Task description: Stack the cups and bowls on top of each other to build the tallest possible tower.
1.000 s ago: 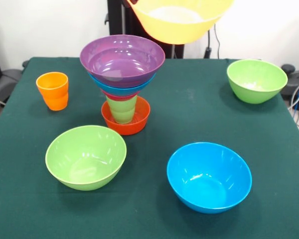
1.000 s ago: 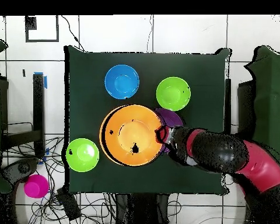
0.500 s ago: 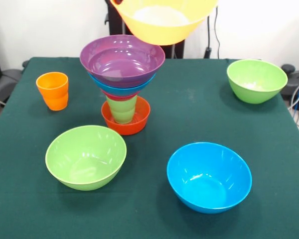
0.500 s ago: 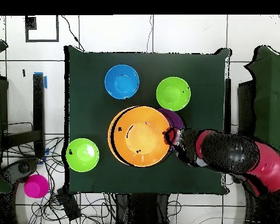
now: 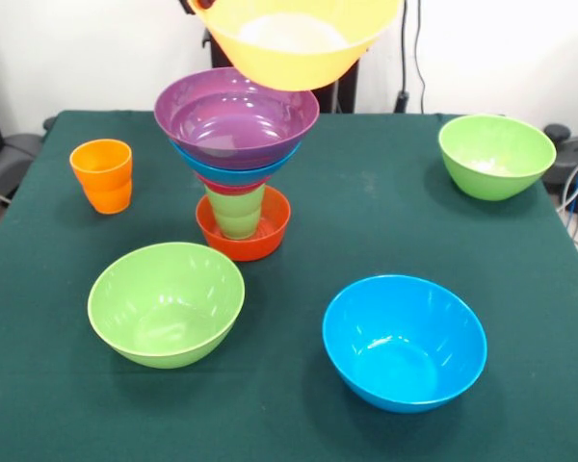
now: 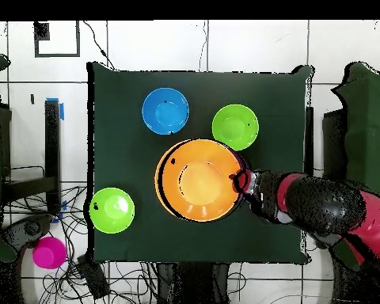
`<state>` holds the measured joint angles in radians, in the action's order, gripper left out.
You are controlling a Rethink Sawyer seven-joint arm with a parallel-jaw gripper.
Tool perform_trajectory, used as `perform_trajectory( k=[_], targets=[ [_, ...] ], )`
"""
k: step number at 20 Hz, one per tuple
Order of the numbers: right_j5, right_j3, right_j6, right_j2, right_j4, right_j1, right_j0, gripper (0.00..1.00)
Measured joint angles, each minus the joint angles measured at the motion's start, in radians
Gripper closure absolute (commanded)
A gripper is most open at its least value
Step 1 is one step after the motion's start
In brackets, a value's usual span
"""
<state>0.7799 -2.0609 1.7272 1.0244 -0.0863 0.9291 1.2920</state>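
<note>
We hold the orange bowl (image 5: 294, 43) clamped by its rim in the gripper (image 6: 242, 181), up in the air above and slightly right, in the front view, of the tower's (image 5: 237, 154) purple bowl (image 5: 236, 115), so it must shift left before lowering.

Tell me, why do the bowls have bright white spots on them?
Front view: glare on glossy plastic, clearest inside the blue bowl and purple bowl. Overhead view: the big orange bowl shows a paler centre, hardly any glare.
</note>
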Motion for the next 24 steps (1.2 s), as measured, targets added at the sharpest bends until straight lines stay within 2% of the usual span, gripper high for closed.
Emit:
perform_trajectory(
  k=[15, 24],
  targets=[
    [0.010, 0.031, 0.000, 0.003, -0.064, -0.028, 0.002, 1.00],
    [0.011, 0.049, 0.000, 0.003, -0.079, -0.049, 0.002, 1.00]
  ],
)
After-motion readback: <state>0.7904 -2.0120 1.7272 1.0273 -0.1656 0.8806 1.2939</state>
